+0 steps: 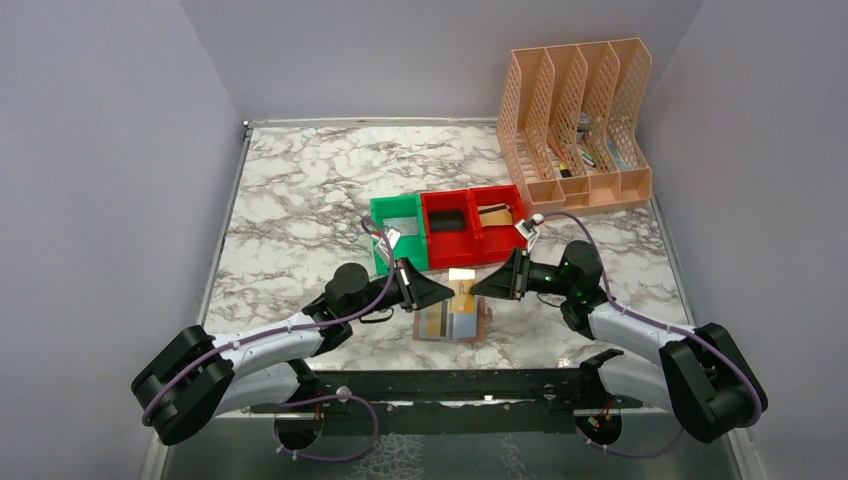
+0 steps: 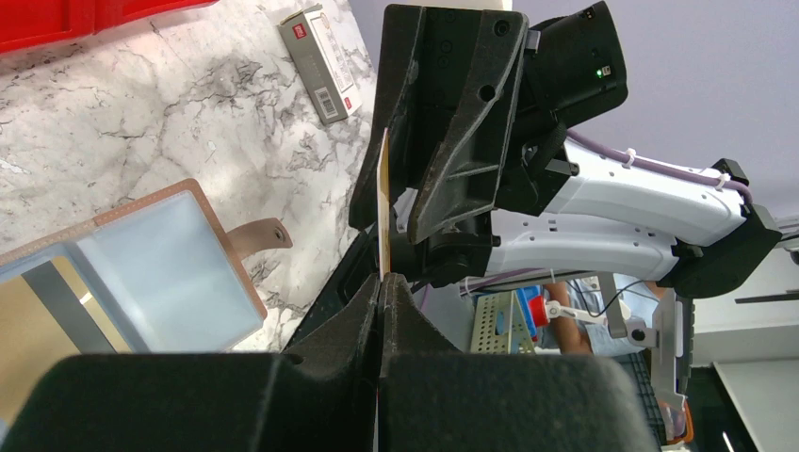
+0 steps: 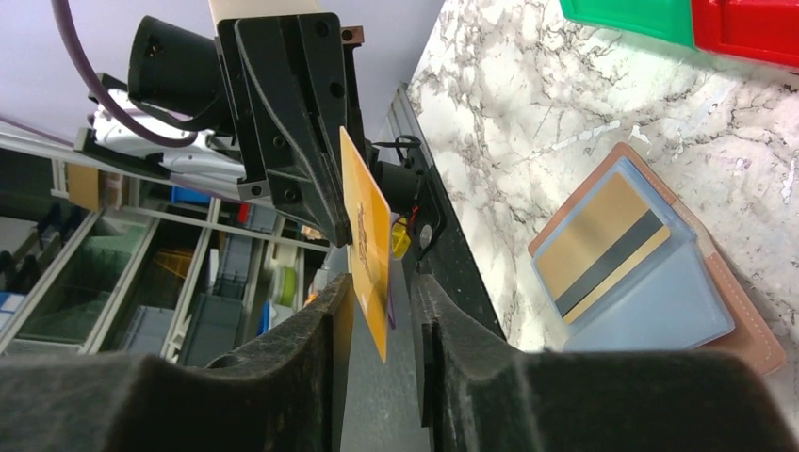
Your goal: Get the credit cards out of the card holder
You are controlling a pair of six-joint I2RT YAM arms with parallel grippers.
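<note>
Card holder (image 1: 484, 326) lies open on the marble table (image 1: 300, 190) in the lower middle of your top view, just ahead of the arm bases. Pocketed cards (image 1: 447, 323) show gold and silver-grey inside it. Just above it in the frame, the left claw (image 1: 450, 293) and right claw (image 1: 476, 288) meet tip to tip, with a gold card (image 1: 461, 277) between them. Behind them you see a green bin (image 1: 398, 232) and red bins (image 1: 470, 222). A peach file rack (image 1: 575, 120) fills the upper right.

In the left wrist view, your own fingers at bottom centre are pinched together on the gold card's near edge — the card rises from them edge-on, a thin line running into the right claw's fingers. The holder's light blue lining sits at the left, its brown strap tab (image 2: 259, 235) pointing right. A white box with a red mark (image 2: 320, 61) lies at the top.

In the right wrist view, the right fingers stand apart at the bottom with the gold card between them — it sits nearer the left-hand finger with a visible gap on the other side, so this claw is not clamped. The left claw grips the card's far edge at upper left. At lower right the holder keeps a striped gold card (image 3: 603, 247) in a pocket.
</note>
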